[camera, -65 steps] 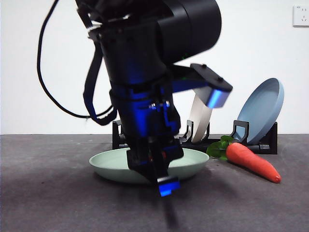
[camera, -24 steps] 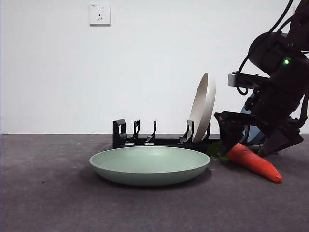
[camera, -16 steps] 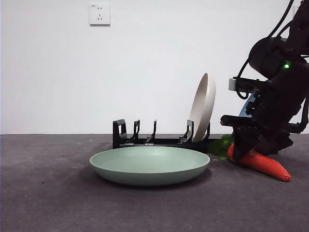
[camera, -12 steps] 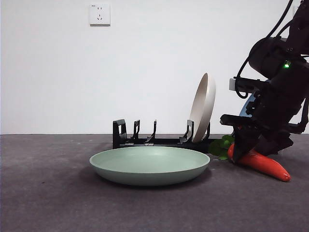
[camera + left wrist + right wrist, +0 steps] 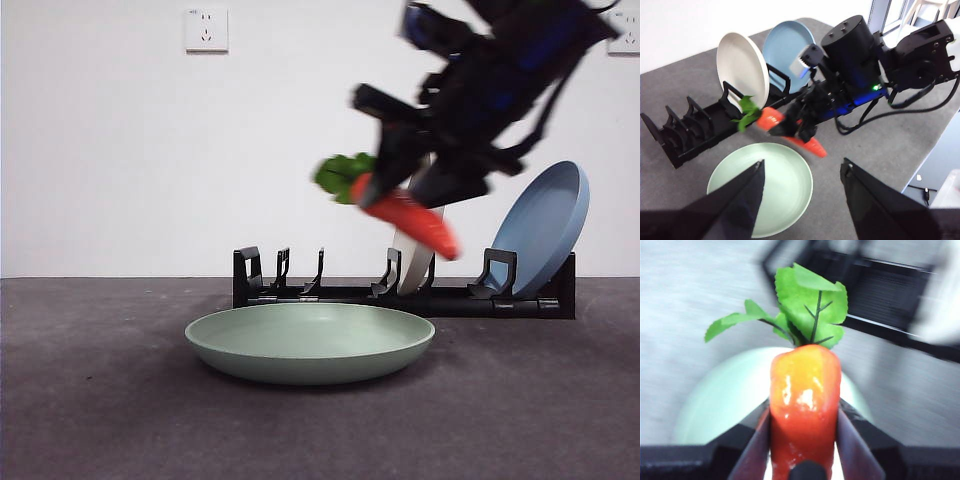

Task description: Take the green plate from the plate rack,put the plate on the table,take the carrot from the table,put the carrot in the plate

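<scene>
Front view, left to right: green plate point(image 5: 310, 342) flat on the table point(image 5: 100, 420) before the rack point(image 5: 400, 295); above its right rim, the right gripper point(image 5: 410, 185) is clamped on the carrot point(image 5: 405, 215), leaves leftward, tip drooping right. Left gripper point(image 5: 802, 175), jaws apart, hangs high above the plate.

Three plates: one green plate point(image 5: 310, 342), one cream plate point(image 5: 742, 65), one blue plate point(image 5: 545, 225); one carrot point(image 5: 405, 218); one plate rack point(image 5: 330, 292); two arms.
</scene>
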